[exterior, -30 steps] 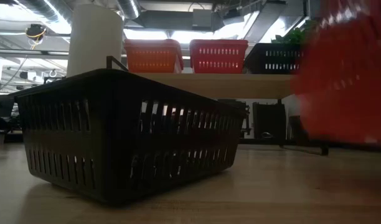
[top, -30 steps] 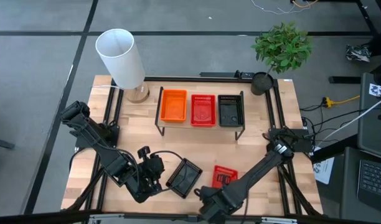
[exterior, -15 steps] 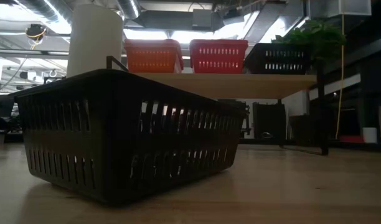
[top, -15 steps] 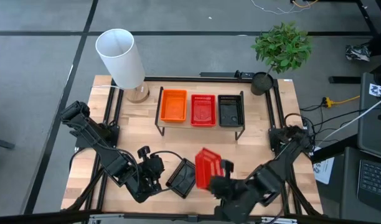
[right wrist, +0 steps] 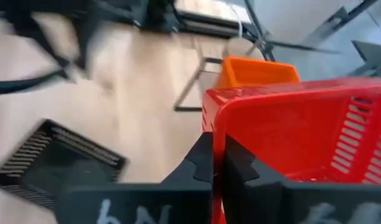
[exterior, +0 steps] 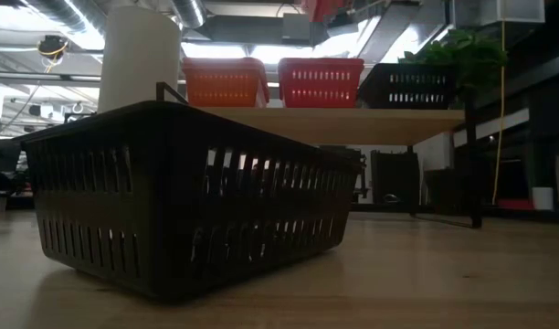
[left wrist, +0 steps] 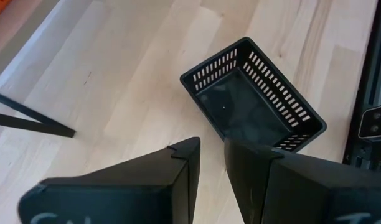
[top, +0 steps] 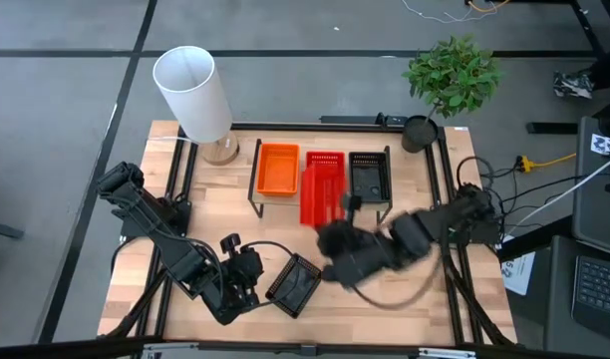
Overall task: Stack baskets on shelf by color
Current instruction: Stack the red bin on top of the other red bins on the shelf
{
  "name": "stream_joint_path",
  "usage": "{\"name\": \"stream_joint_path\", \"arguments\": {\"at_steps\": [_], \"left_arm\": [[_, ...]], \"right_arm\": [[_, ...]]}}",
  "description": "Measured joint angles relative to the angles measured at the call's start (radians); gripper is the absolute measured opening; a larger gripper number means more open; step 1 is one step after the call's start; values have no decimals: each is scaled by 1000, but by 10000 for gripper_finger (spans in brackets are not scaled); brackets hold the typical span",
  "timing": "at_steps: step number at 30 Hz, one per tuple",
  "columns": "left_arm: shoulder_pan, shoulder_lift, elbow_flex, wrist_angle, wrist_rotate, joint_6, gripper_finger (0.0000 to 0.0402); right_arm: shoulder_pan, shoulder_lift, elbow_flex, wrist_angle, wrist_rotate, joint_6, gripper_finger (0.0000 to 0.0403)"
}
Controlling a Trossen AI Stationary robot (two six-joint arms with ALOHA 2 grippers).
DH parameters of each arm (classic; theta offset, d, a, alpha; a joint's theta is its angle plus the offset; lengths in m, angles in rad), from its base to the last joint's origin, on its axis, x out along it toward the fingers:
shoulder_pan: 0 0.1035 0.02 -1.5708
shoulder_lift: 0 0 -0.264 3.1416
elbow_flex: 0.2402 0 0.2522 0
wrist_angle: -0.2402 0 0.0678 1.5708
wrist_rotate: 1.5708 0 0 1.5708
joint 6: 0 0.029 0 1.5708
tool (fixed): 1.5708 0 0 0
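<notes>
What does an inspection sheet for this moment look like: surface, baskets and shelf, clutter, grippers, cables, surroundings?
Surface: wooden table, bare in the middle.
Job's things: shelf holds orange basket, red basket and black basket; loose black basket on the table; carried red basket above the shelf.
Clutter: lamp, potted plant.
Grippers: left gripper by the loose black basket, nearly shut, empty; right gripper shut on the carried red basket.
Cables: yellow cable on the floor.
Surroundings: laptop.

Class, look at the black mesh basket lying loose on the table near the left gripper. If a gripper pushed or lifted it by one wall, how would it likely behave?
The black basket is probably light, since its walls are mostly slots. It would likely slide rather than tip, being shallow with a broad flat base on the smooth wooden table. Its thin rim looks rigid enough for an edge pinch.
</notes>
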Motion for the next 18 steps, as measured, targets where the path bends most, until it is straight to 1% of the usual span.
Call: {"name": "stream_joint_path", "arguments": {"at_steps": [4, 7, 14, 18], "left_arm": [[0, 0, 0, 0, -1, 0, 66], [0, 0, 0, 0, -1, 0, 66], [0, 0, 0, 0, -1, 0, 66], [0, 0, 0, 0, -1, 0, 66]], "right_arm": [[-119, 0, 0, -18, -120, -71, 0], [-178, 0, 0, -59, -188, -88, 0], [-255, 0, -1, -129, -271, -138, 0], [-281, 1, -12, -139, -287, -139, 0]]}}
